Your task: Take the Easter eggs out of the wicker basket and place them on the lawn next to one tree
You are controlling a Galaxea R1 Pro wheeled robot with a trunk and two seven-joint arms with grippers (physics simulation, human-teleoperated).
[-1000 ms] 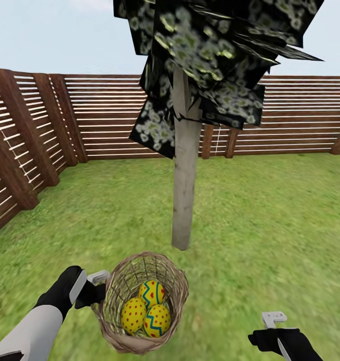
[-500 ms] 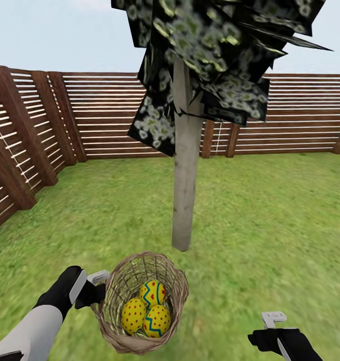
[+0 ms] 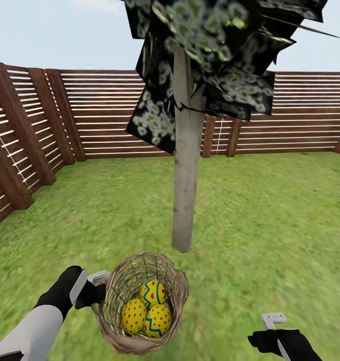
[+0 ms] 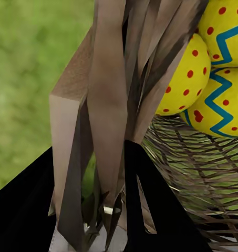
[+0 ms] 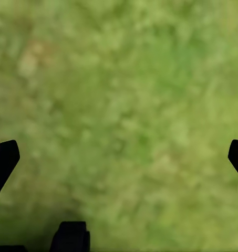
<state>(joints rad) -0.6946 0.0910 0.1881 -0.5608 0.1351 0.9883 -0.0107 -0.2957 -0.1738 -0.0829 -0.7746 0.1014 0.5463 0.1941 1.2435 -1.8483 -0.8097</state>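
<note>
Now the left claw (image 3: pixel 97 286) grips the rim of the wicker basket (image 3: pixel 175 293), its dark fingers (image 4: pixel 150 205) closed tight on the woven edge, and carries it above the lawn (image 3: pixel 270 220). All three Easter eggs (image 3: pixel 145 313) lie in the bottom of the basket, just beyond that claw and pressed against one another: one (image 3: pixel 152 293) farther off, one (image 3: pixel 133 316) nearer on the left claw's side, one (image 3: pixel 157 321) nearer on the far side. From the left wrist the eggs (image 4: pixel 218 79) show plainly past the rim of the basket, yellow with blue zigzags and red dots. The tree (image 3: pixel 186 165) stands straight ahead of the basket, its pale trunk meeting the grass a little beyond the rim, dark blossom-flecked foliage (image 3: pixel 210 60) overhead. The right claw (image 3: pixel 274 320) hangs low, well apart from the basket on the opposite side, its fingers (image 5: pixel 3 163) spread wide with nothing between them, only blurred grass (image 5: pixel 129 105) beneath. A brown slatted fence (image 3: pixel 104 115) closes the garden behind the tree and runs along the left claw's side.
</note>
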